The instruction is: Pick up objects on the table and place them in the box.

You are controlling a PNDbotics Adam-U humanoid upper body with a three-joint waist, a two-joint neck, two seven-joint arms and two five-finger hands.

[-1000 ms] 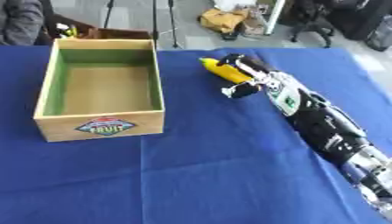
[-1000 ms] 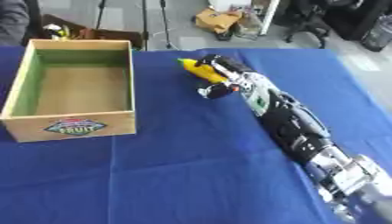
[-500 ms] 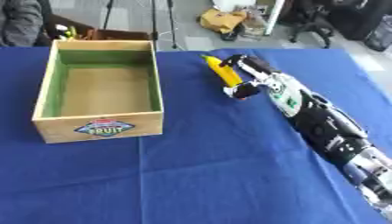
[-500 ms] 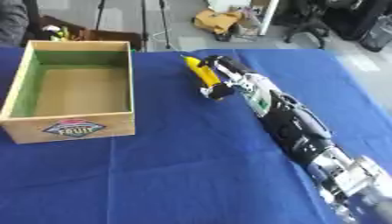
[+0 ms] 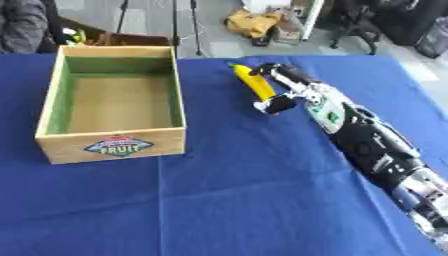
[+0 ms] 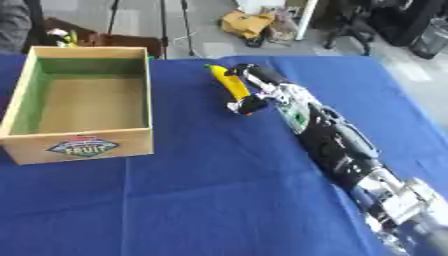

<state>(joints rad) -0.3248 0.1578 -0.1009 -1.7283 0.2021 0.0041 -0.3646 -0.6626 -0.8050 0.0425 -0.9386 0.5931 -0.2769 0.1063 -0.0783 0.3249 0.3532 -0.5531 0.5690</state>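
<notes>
- Banana (image 5: pixel 253 83) lies on the blue table (image 5: pixel 236 190), long and yellow, right under the right hand (image 5: pixel 289 87).
- The right hand comes in from the lower right on a long black and silver arm (image 5: pixel 372 147).
- Its fingers (image 5: pixel 273 71) curl over the far side of the banana, and its thumb (image 5: pixel 276 104) sits at the near end, but the hand is still open around the fruit.
- The banana touches the table; it cannot be told if any part is lifted.
- The wooden box (image 5: pixel 116 105) stands well to the left of the hand, open on top, with green inside walls and a fruit label (image 5: pixel 119 146) on the front.
- Nothing shows inside the box.
</notes>
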